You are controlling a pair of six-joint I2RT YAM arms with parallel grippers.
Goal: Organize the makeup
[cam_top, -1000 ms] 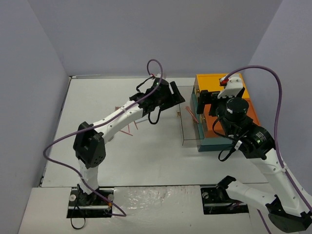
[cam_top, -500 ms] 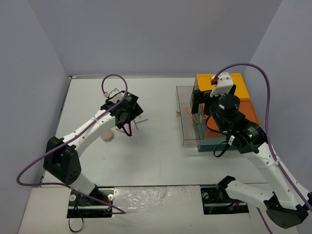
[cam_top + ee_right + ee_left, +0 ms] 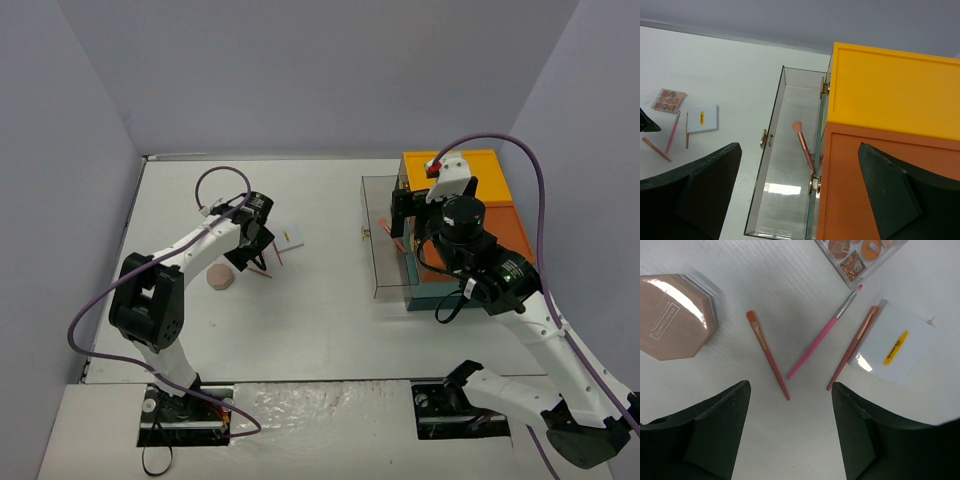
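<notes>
Far left on the white table (image 3: 330, 320), you've got the pale pink octagonal compact (image 3: 675, 315) lying flat, lid up, well clear of your left gripper (image 3: 790, 390). That gripper hangs over the loose pieces with its two dark fingers (image 3: 715, 435) parted to a middling gap and nothing between them.

Just right of the compact comes the thin coral pencil brush with the orange tip (image 3: 767, 355). Its lower end sits almost under the gap in your fingers. Next is the bright pink brush with the silver ferrule (image 3: 822, 337), slanting up to the right. Then the reddish-brown brush with the copper ferrule (image 3: 852, 347), its upper part touching the left edge of the small white card with the yellow label (image 3: 895, 347). The three sticks lie apart from one another. Above them, at the top edge of the left wrist view, the clear-cased palette of peach and glitter pans (image 3: 860, 252) is just showing, close to the pink brush's tip.

Moving right, the clear acrylic compartment with gold fittings (image 3: 771, 165) stands open against the side of the box. One pink-handled brush with peach bristles (image 3: 804, 142) lies inside it. The large yellow, orange and teal box (image 3: 890, 85) has that clear drawer pulled open. Your right gripper (image 3: 800, 147) hovers above the compartment, fingers spread as wide as they go, holding nothing.
</notes>
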